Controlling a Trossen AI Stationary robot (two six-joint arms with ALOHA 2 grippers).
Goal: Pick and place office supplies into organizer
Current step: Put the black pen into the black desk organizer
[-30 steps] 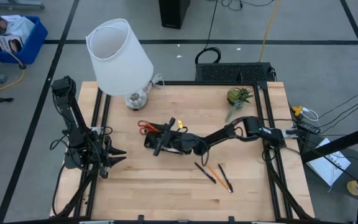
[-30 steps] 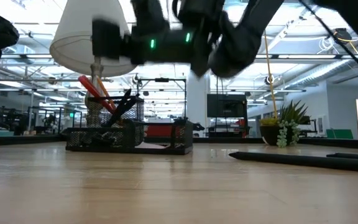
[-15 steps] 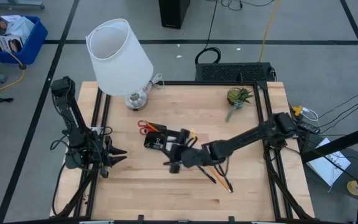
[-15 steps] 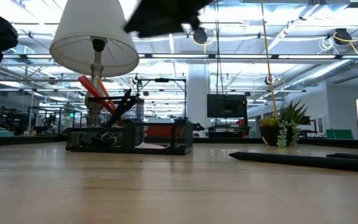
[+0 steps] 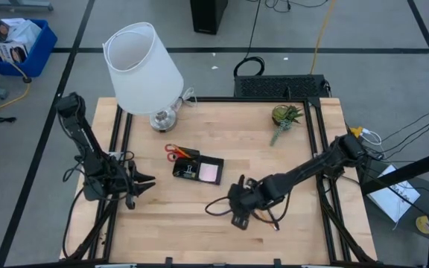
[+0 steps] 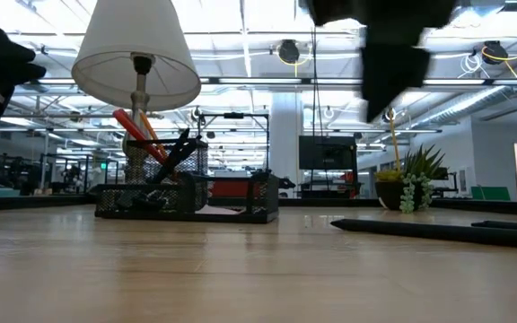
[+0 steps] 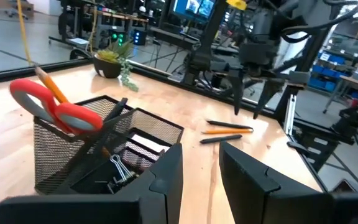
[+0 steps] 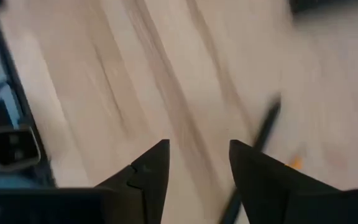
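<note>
Left gripper (image 5: 141, 181) sits at the left edge of the high view, over the table (image 5: 162, 231) rim; its blunt dark fingers (image 7: 166, 171) stand slightly apart with nothing between them. Lamp (image 5: 141, 68), upper left: smooth white conical shade on a shiny rounded metal base.

Organizer (image 5: 197, 169), centre-left: black wire mesh, rectangular, with a taller cup section and a lower flat tray. Red-handled scissors (image 7: 55, 111) and an orange pencil (image 7: 47, 82) stand tilted in the cup. A pink sticky-note pad (image 5: 211, 172) lies flat in the tray, and a small black clip (image 7: 118, 175) lies in the mesh beside it.

Right gripper (image 5: 238, 213), lower centre of the high view, hangs well above the table; its fingers (image 8: 151, 168) are parted and hold nothing. Just right of it, two thin black pens (image 7: 221, 139) and an orange pencil (image 7: 227, 131) lie loose on the wood.

Plant sprig (image 5: 285, 119), upper right: green, in a small round pot.
</note>
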